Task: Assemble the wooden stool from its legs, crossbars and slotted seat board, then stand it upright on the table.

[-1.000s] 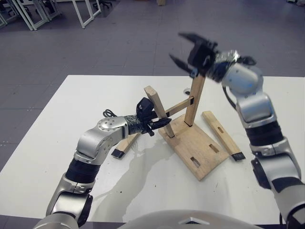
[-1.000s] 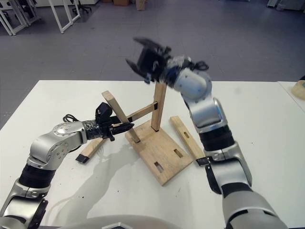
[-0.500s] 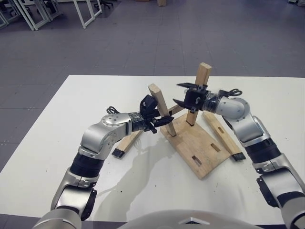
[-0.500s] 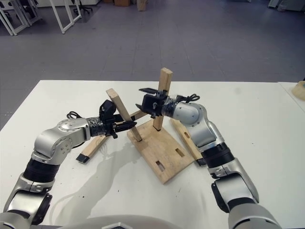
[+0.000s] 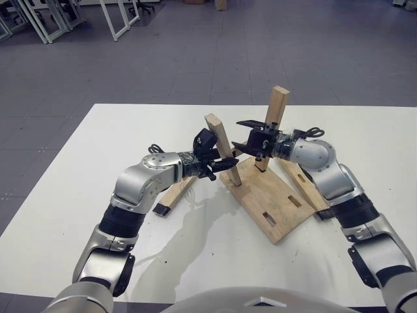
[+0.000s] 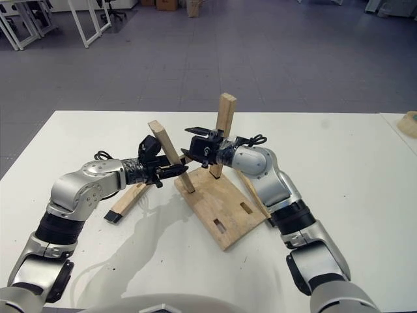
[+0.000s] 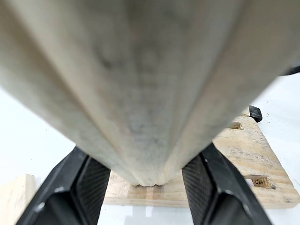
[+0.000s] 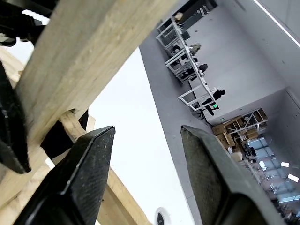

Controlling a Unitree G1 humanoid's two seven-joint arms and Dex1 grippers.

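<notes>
Grey-floored hall, white-framed tables at the back. White desk [image 5: 78,195] in front carries all the stool parts.

- Seat board [image 5: 270,202] lies flat on the desk, near its middle. Two open slots [image 5: 267,220] show at its near end.
- Two legs stand in the board's far end. Left leg [image 5: 216,134] tilts away from the other one. Right leg [image 5: 276,104] is nearer upright, with a slight lean.
- Crossbar [image 5: 238,152] runs between the two legs, largely hidden by the hands.
- Left hand [image 5: 225,165] is clamped on the left leg, around mid-height, well above the board. In the left wrist view both fingers [image 7: 89,187] press the leg's sides, and the board lies beyond.
- Right hand [image 5: 241,135] sits between the two standing legs, just beside the right leg, at about the crossbar's height. Its fingers [image 8: 89,173] are spread apart and hold nothing. In the right wrist view a wooden bar crosses beside one finger, and the gap between the fingers shows bare desk and the room.
- Cannot tell whether the right hand touches the crossbar.
- Loose leg [image 5: 172,195] with a black foot cap [image 5: 161,210] lies flat on the desk, left of the board, under the left forearm.
- Another loose leg [image 5: 301,188] lies along the board's right edge, partly behind the right arm.
</notes>
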